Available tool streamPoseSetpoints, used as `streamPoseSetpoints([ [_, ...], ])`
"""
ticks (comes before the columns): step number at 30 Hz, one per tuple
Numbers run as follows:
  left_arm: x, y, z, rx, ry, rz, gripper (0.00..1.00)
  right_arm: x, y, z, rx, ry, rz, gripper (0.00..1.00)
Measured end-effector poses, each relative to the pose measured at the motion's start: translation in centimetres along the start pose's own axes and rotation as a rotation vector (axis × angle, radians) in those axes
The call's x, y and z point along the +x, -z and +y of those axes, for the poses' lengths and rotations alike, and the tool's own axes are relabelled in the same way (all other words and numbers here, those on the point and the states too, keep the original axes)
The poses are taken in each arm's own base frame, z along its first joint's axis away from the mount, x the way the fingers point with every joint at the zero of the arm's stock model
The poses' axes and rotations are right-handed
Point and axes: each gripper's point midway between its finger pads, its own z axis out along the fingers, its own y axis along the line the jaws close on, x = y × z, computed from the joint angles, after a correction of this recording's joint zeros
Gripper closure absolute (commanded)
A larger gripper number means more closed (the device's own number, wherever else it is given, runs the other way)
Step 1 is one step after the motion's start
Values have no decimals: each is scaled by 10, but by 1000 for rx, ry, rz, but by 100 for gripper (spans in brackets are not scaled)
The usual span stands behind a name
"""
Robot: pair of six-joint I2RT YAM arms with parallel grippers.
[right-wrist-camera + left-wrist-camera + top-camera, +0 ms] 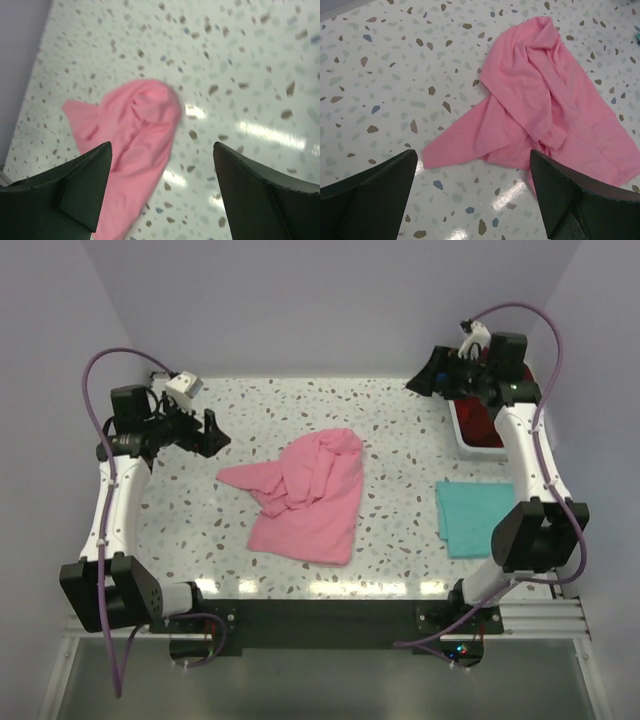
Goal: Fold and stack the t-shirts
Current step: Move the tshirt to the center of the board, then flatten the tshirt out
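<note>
A pink t-shirt (305,495) lies crumpled and loosely spread in the middle of the speckled table, also seen in the left wrist view (545,100) and, blurred, in the right wrist view (135,125). A teal t-shirt (475,518) lies folded flat at the right, beside the right arm. My left gripper (212,432) hovers left of the pink t-shirt, open and empty (472,155), its jaws wide apart above the shirt's near corner. My right gripper (422,380) is raised at the back right, open and empty (162,146), looking down at the pink shirt from afar.
A white bin (462,435) with dark red cloth (480,420) inside stands at the back right, partly behind the right arm. Lilac walls close the table at the back and both sides. Bare speckled tabletop (180,510) surrounds the pink shirt.
</note>
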Motion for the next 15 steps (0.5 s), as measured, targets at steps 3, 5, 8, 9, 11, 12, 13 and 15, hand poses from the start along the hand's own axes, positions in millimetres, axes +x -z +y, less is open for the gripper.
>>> streamPoseSetpoints([
  [3,15,-8,-9,41,-56,36,7,70,-10,-61,121,-69,201,20],
  [5,32,-21,-18,71,-96,91,12,97,-16,-61,125,-41,295,25],
  [8,66,-45,-26,119,-122,204,26,133,-31,-31,67,86,425,33],
  [9,81,-52,-26,128,-114,251,33,145,-36,-16,34,135,466,36],
  [11,104,-61,-18,121,-96,326,38,167,-42,11,-25,210,537,40],
  [12,116,-65,-13,112,-82,364,41,181,-46,24,-60,247,571,41],
  [13,126,-68,-7,99,-69,396,41,195,-47,35,-90,275,607,41],
  [15,142,-73,1,80,-51,448,41,229,-45,44,-119,312,683,41],
])
